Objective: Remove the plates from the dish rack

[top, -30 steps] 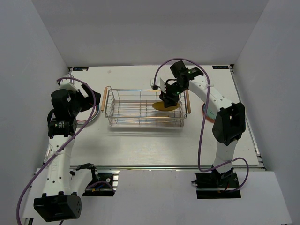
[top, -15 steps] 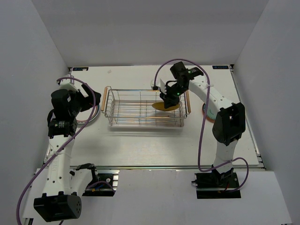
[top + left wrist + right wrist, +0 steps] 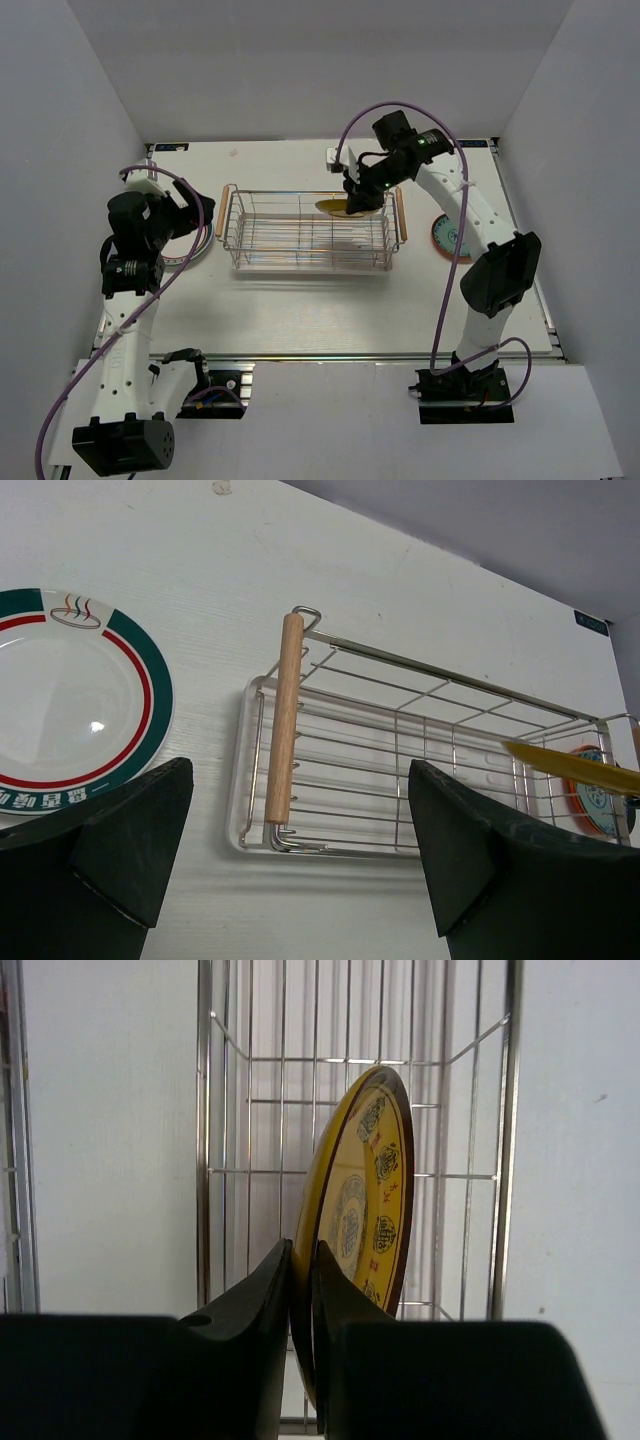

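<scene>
Rack (image 3: 300, 232): one; right gripper (image 3: 303, 1258) pinches one yellow plate (image 3: 365, 1190).

The yellow plate (image 3: 362, 1200) between the right gripper's (image 3: 303, 1260) black fingers (image 3: 250, 1310) has a dark rim and a ring of dark patterned medallions. The dish rack (image 3: 397, 760) beyond it is silver wire with light wooden handles (image 3: 283, 720). Ahead-left of the left gripper (image 3: 300, 780), the white plate (image 3: 60, 700) bears a dark green rim band, a red ring and a small emblem.

A white table (image 3: 300, 300) stands between plain grey walls (image 3: 300, 60). At its far right corner sits a small blue label (image 3: 590, 623), perhaps a sticker.
</scene>
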Available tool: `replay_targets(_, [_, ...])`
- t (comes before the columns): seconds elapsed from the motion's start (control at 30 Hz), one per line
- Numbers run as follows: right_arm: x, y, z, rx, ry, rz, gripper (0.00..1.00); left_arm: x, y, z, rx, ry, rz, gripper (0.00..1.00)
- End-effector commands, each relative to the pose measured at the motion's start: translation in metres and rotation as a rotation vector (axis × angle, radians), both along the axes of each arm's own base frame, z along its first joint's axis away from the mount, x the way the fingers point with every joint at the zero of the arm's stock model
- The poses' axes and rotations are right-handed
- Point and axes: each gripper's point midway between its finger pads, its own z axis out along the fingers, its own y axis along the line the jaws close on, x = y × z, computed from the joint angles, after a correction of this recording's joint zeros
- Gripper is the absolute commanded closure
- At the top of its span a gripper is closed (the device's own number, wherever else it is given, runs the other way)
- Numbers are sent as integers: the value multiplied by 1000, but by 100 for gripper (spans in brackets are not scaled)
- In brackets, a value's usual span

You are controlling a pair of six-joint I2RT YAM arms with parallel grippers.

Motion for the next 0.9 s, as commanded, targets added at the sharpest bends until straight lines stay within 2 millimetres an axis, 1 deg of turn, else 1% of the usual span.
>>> replay_targets(0.0, [-4, 6, 59, 122, -100, -7, 100, -4, 1, 9, 8, -37, 2, 2])
replay_targets(0.07, [-6, 6, 75, 147, -126, -22, 100, -4, 6, 11, 16, -37, 29, 2])
replay_targets(0.1, [-6, 4, 88, 170, -157, -30, 100, -4, 7, 13, 18, -38, 35, 2])
replay_targets(0.17, [-9, 5, 104, 199, -175, -50, 100, -4, 8, 19, 17, -45, 46, 2])
replay_targets(0.2, [-8, 4, 125, 246, -230, -70, 100, -5, 9, 21, 15, -49, 48, 2])
replay_targets(0.23, [-7, 3, 128, 260, -243, -97, 100, -6, 9, 23, 6, -51, 54, 2])
replay_targets(0.27, [-5, 3, 134, 285, -230, -167, 100, -7, 11, 27, 5, -56, 72, 2])
replay_targets(0.3, [9, -6, 137, 279, -286, -269, 100, -7, 13, 27, -1, -54, 87, 2])
replay_targets(0.33, [18, -11, 181, 395, -450, -329, 100, -7, 14, 30, -4, -59, 99, 2])
replay_targets(0.37, [40, -31, 152, 351, -437, -542, 100, -7, 16, 31, -12, -61, 116, 2])
replay_targets(0.4, [44, -48, 170, 405, -501, -662, 100, -8, 17, 32, -16, -65, 122, 2])
replay_targets(0.43, [59, -61, 185, 467, -561, -790, 100, -8, 16, 34, -22, -66, 124, 2])
replay_targets(0.47, [74, -95, 177, 423, -585, -1018, 100, -8, 16, 33, -24, -60, 125, 2])
replay_targets(0.5, [78, -111, 174, 438, -554, -1154, 100, -8, 17, 38, -25, -66, 130, 2])
replay_targets(0.53, [83, -129, 168, 408, -561, -1264, 100, -8, 19, 33, -28, -40, 140, 2])
replay_targets(0.57, [86, -157, 157, 354, -589, -1423, 100, -8, 19, 33, -30, -30, 148, 2])
replay_targets(0.6, [90, -166, 145, 326, -578, -1498, 100, -8, 21, 36, -30, -31, 160, 2])
replay_targets(0.63, [92, -180, 133, 284, -578, -1569, 100, -8, 22, 32, -31, -10, 164, 2])
replay_targets(0.67, [88, -197, 117, 188, -566, -1639, 100, -8, 22, 31, -29, -4, 165, 2])
replay_targets(0.7, [91, -202, 98, 138, -524, -1684, 100, -8, 23, 31, -27, -2, 168, 2])
replay_targets(0.73, [90, -211, 88, 91, -513, -1722, 100, -10, 23, 29, -26, 5, 171, 2])
replay_targets(0.77, [89, -220, 66, 9, -473, -1746, 100, -10, 24, 28, -25, 5, 174, 2])
replay_targets(0.8, [88, -227, 55, -25, -459, -1765, 100, -11, 25, 27, -22, 8, 182, 2])
replay_targets(0.83, [87, -231, 47, -45, -451, -1780, 100, -11, 26, 26, -21, 11, 185, 2])
replay_targets(0.87, [86, -241, 34, -90, -427, -1798, 100, -12, 26, 25, -22, 14, 187, 2])
